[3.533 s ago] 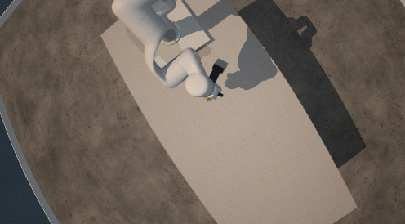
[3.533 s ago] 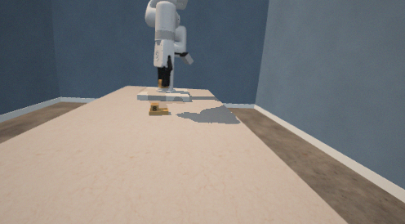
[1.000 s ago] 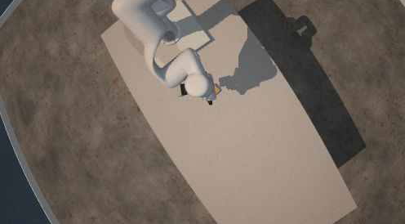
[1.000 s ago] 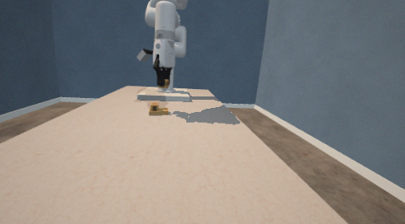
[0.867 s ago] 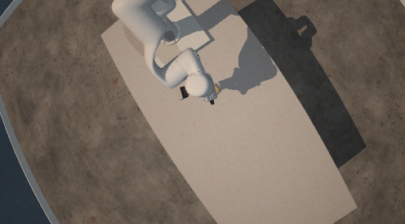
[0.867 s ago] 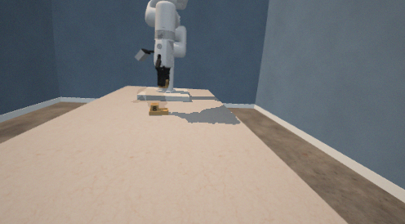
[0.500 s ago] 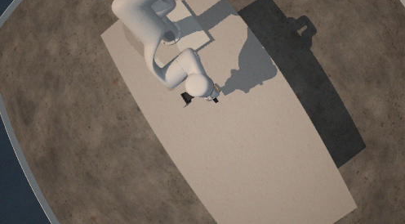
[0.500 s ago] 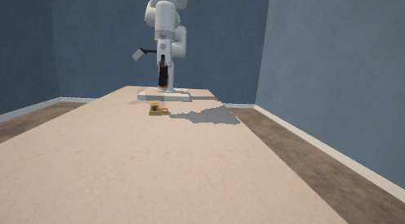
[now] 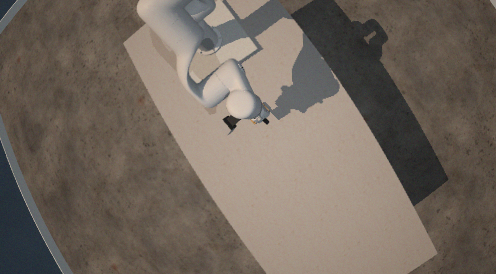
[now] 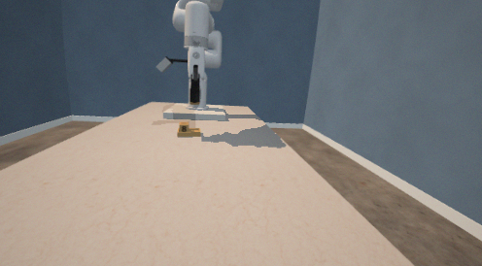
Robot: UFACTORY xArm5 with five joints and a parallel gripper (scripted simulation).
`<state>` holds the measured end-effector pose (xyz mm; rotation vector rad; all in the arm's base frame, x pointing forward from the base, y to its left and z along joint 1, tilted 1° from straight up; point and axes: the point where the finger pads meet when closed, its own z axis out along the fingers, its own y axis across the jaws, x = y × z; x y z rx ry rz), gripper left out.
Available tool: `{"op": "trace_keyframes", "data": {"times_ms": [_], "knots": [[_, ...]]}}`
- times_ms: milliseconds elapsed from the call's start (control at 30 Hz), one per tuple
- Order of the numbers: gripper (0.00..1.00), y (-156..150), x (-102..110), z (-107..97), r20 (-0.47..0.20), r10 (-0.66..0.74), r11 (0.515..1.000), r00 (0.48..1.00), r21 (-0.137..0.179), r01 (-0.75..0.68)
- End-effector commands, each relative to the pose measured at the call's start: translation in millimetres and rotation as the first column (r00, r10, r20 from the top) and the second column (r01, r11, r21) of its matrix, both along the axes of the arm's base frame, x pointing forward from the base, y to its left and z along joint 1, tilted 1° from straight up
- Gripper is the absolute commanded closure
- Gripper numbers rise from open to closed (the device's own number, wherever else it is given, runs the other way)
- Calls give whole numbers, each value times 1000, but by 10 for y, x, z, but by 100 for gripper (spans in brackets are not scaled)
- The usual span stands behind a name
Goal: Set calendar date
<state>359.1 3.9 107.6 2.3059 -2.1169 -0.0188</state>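
Observation:
A small wooden calendar tray [image 10: 189,132] lies flat on the table, a little in front of my base. One wooden cube [image 10: 184,129] stands in its left half, with a dark digit facing the exterior camera; I cannot read the digit. My gripper [image 10: 194,97] hangs well above the tray, pointing down. It is shut on the second wooden cube [image 10: 193,105], which shows as a small tan patch at the fingertips. From above, my wrist covers the tray, and the gripper [image 9: 247,121] shows only dark finger parts and a bit of orange wood [image 9: 256,120].
My white base plate [image 10: 195,114] sits at the far end of the long table, just behind the tray. A small grey box on a rod [image 10: 164,65] sticks out to the left of my arm in the exterior view. The table's side edges drop to a brown floor.

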Motion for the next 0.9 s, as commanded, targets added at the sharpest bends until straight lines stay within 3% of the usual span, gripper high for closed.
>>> {"op": "trace_keyframes", "data": {"times_ms": [0, 433, 867], "knots": [[71, 0, 12, 11, 4, 0, 1000, 1000, 0, 0], [71, 1, 11, -39, 3, 0, 1000, 1000, 0, 0], [71, 4, 5, -376, 3, 0, 1000, 1000, 0, 0]]}}
